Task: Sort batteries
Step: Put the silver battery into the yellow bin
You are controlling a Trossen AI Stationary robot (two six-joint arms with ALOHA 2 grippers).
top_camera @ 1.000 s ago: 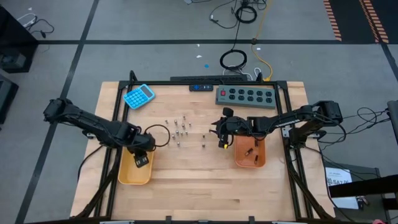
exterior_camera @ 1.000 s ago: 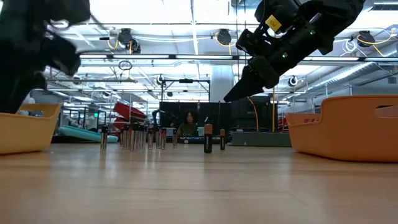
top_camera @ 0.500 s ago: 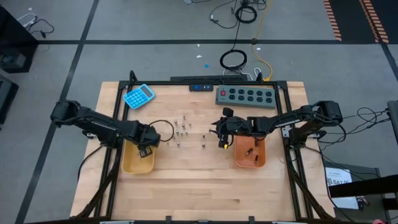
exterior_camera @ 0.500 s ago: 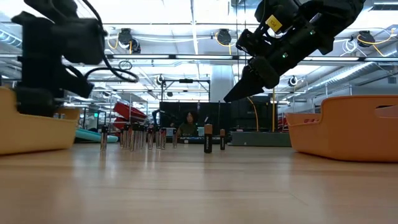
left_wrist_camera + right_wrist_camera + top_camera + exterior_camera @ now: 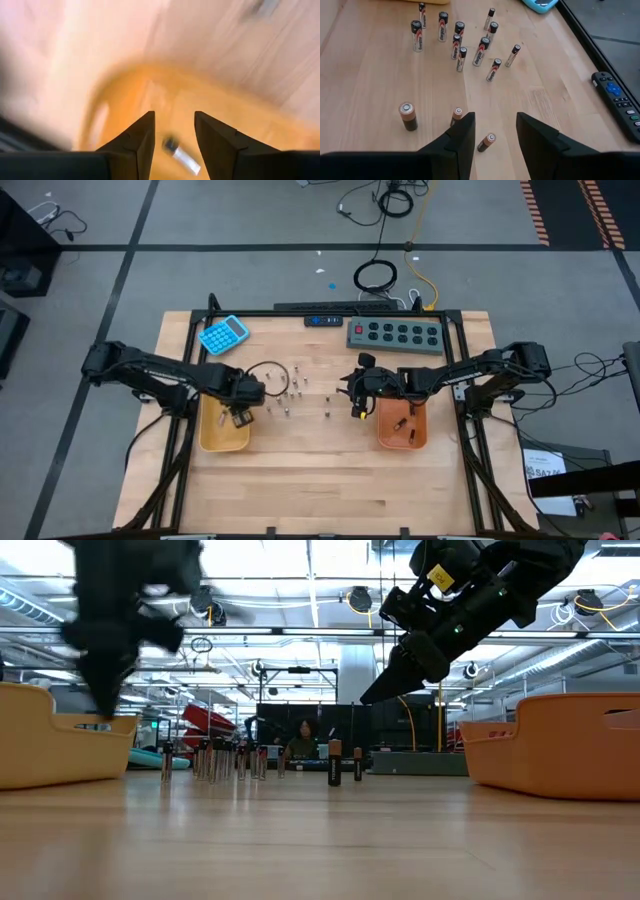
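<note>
Several small batteries (image 5: 290, 388) stand upright in a cluster mid-table, also in the right wrist view as batteries (image 5: 460, 40). Three more batteries (image 5: 457, 116) are nearer my right gripper, all of them standing upright. My left gripper (image 5: 240, 418) hangs open, pointing down, over the far end of the yellow tray (image 5: 215, 442). One battery (image 5: 182, 158) lies in that tray below its fingers. My right gripper (image 5: 357, 406) hovers open above the table beside the orange tray (image 5: 420, 442), slanting down toward the three nearby batteries. The orange tray holds a few batteries (image 5: 399, 424).
A blue calculator (image 5: 223, 334), a grey power strip (image 5: 395, 335) and a dark remote (image 5: 322, 320) lie along the far edge. A black cable loop (image 5: 268, 372) arcs from the left arm near the battery cluster. Bare wood stretches along the near side of the table.
My left gripper has swung from over the yellow tray's near part toward the far edge and the battery cluster, rising a little and turning. The yellow tray now lies farther toward the far edge than a second ago. My right arm has kept still.
</note>
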